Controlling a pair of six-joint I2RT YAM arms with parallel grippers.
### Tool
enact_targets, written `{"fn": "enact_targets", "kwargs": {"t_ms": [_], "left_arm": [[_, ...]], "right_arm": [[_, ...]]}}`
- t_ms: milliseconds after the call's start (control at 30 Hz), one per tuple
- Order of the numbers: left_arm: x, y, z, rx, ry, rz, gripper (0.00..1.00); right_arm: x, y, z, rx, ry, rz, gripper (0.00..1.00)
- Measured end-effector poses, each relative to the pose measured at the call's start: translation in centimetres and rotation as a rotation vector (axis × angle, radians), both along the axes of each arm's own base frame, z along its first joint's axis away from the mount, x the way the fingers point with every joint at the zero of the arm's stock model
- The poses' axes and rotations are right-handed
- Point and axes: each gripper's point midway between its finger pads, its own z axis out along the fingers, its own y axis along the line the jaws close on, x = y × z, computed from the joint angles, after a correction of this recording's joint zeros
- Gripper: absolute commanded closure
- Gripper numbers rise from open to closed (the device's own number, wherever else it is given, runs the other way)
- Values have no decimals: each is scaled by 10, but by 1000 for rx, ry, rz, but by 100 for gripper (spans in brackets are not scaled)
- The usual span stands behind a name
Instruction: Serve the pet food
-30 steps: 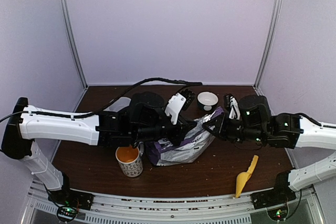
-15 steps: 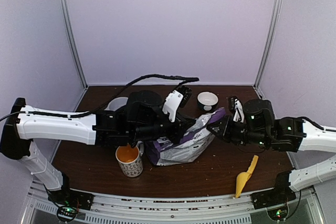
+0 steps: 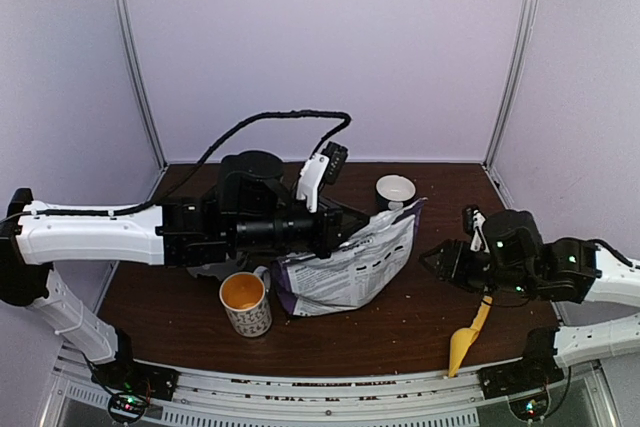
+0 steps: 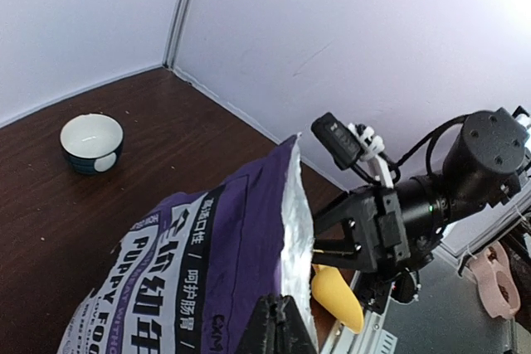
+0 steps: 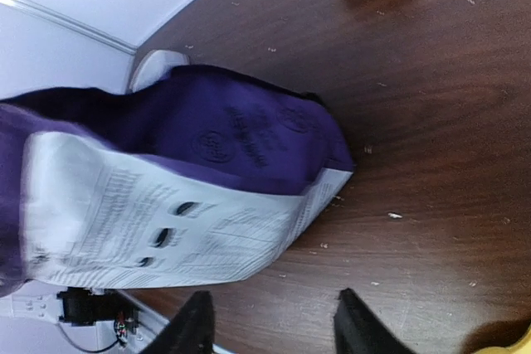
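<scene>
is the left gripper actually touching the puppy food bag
Touching. The left wrist view shows the left gripper with its fingers pinched shut on the open top edge of the puppy food bag.

The left hand [image 4: 280, 321] pinches an edge of the purple puppy food bag [image 4: 207, 263], its dark fingers closed on the foil. The bag's silver lining shows along its open side. Just beyond that side is the right hand [image 4: 330, 234], jaws apart. A yellow scoop [image 4: 336, 296] shows below it, partly hidden by the bag. A small bowl [image 4: 91, 140], white inside, sits well apart on the dark wooden counter [image 4: 50, 205].
</scene>
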Motion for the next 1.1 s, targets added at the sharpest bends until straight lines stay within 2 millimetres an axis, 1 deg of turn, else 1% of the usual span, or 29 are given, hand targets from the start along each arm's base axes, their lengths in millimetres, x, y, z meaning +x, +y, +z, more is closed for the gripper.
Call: {"fn": "enact_targets", "kwargs": {"t_ms": [67,133,167,233,267,367,433,500,633,767,900,1033,1100], "left_arm": [[-4,-5,-3,-9,24,-32,100],[-10,-10,-6,-14,45,-71,100],[-13,-13,-7,-17,54,-88,100],[-17,-17,-10,-21,70,-120,100],[-19,-19,-11,-22,75,-132,100],[-25,-21,-13,-20,80,-158,100],[-27,-21,-13,-16,76,-166,100],[-30,-22,-15,-12,73,-176,100],[-37,-23,-18,-4,69,-199,100],[-41,-24,-19,-3,67,-212,100],[-42,-24,-20,-5,66,-215,100],[-42,-24,-21,-8,64,-215,100],[-42,-24,-20,-9,64,-214,100]], "right_arm": [[-3,7,25,117,-36,22,39],[-7,12,47,241,-56,37,38],[-10,15,55,296,-62,49,38],[-17,22,64,390,-56,72,38],[-22,27,68,427,-51,88,39],[-35,40,77,491,-27,137,43],[-41,47,78,505,-14,159,46],[-47,54,77,511,0,181,47],[-52,65,75,507,14,203,47],[-50,71,75,518,16,191,47],[-46,79,75,523,12,186,51],[-45,87,80,525,11,195,52],[-45,88,82,529,9,196,54]]}}
